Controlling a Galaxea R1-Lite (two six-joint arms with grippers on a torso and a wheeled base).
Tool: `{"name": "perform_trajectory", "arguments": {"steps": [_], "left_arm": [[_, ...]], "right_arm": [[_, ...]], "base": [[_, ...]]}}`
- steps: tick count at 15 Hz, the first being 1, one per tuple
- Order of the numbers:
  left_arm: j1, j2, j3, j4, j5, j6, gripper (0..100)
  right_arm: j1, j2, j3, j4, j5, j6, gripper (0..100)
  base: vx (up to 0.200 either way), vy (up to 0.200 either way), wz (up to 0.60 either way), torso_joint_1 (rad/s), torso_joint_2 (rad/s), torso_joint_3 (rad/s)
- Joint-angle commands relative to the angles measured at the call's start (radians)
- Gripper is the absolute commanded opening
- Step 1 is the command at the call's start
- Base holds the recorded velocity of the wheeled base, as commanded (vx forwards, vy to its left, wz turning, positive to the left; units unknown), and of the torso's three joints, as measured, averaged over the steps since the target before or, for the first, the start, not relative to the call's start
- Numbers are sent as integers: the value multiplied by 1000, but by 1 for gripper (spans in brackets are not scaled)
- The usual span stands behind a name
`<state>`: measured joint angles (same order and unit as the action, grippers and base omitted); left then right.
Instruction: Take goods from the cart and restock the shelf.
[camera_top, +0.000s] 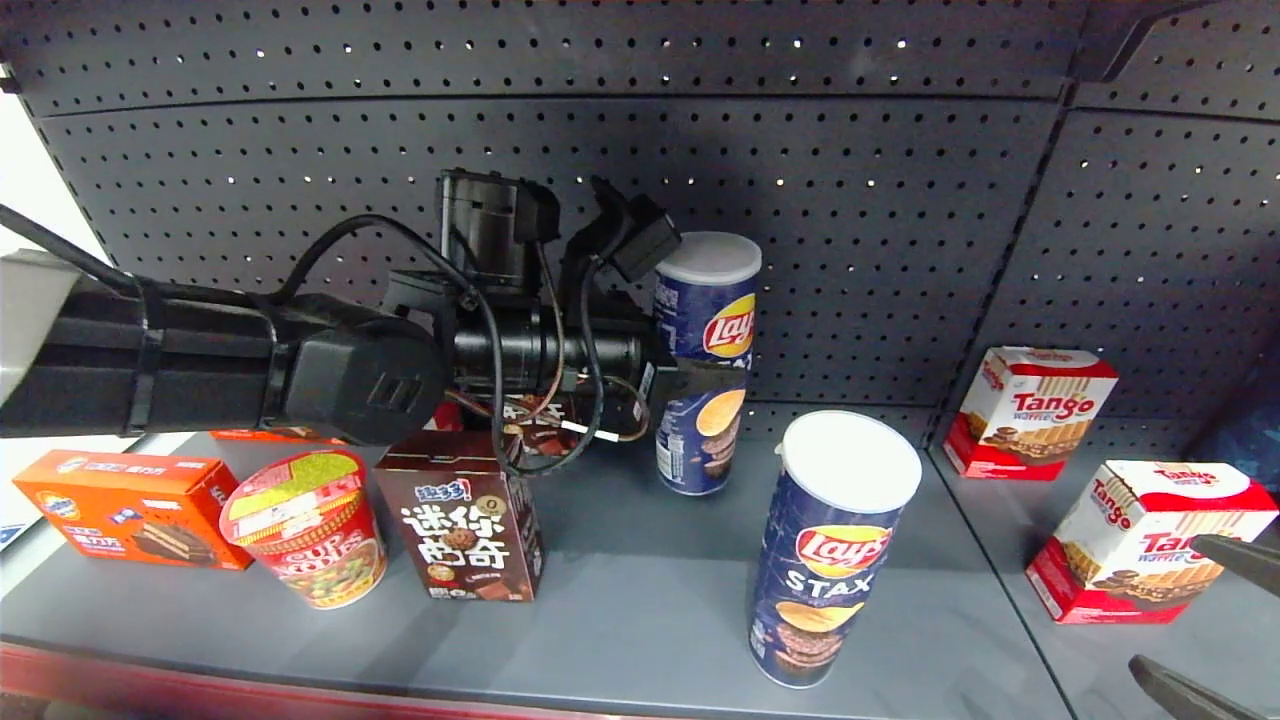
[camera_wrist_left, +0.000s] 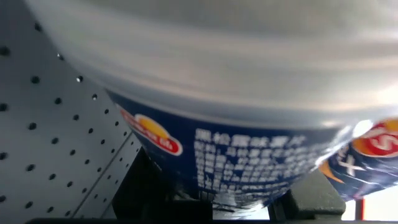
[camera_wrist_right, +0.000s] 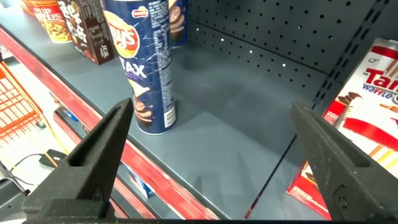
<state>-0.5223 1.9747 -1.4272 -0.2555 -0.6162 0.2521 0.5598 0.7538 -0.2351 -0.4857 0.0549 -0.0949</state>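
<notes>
A blue chip can (camera_top: 712, 300) with a white lid is held upright just over the back of the grey shelf (camera_top: 620, 600), close to the pegboard wall. My left gripper (camera_top: 690, 375) comes in from the left and is shut on this can around its middle. In the left wrist view the same can (camera_wrist_left: 249, 162) looms right above the dark fingers (camera_wrist_left: 143, 193). A second, identical chip can (camera_top: 835, 560) stands free near the shelf's front edge. My right gripper (camera_wrist_right: 211, 168) hangs open at the shelf's front right, with that front can (camera_wrist_right: 146, 68) off to one side of it.
Along the shelf's left stand an orange cake box (camera_top: 130, 505), a cup of noodles (camera_top: 305, 540) and a brown cookie box (camera_top: 465, 515). Two red-and-white wafer boxes (camera_top: 1030, 410) (camera_top: 1150, 540) sit in the right bay. Bare shelf lies between the cans and the wafer boxes. An orange cart (camera_wrist_right: 12, 106) is below.
</notes>
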Motion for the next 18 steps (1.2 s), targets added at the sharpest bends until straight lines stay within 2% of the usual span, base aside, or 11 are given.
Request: {"name": "perform_trajectory", "arguments": {"steps": [1, 8, 15, 18], "left_arm": [[1, 27, -13, -1, 3, -1, 0], [-2, 79, -32, -13, 0, 1, 0], [-7, 173, -136, -24, 1, -2, 0], [-8, 181, -142, -25, 1, -2, 0]], "right_arm": [[0, 4, 0, -1, 0, 0, 100], [-1, 4, 19, 1, 0, 0, 100], [-21, -19, 49, -1, 0, 0, 100], [-21, -36, 66, -1, 0, -2, 100]], "base": [[0, 0, 0, 0, 0, 0], [0, 0, 0, 0, 0, 0], [0, 0, 0, 0, 0, 0], [0, 0, 0, 0, 0, 0]]}}
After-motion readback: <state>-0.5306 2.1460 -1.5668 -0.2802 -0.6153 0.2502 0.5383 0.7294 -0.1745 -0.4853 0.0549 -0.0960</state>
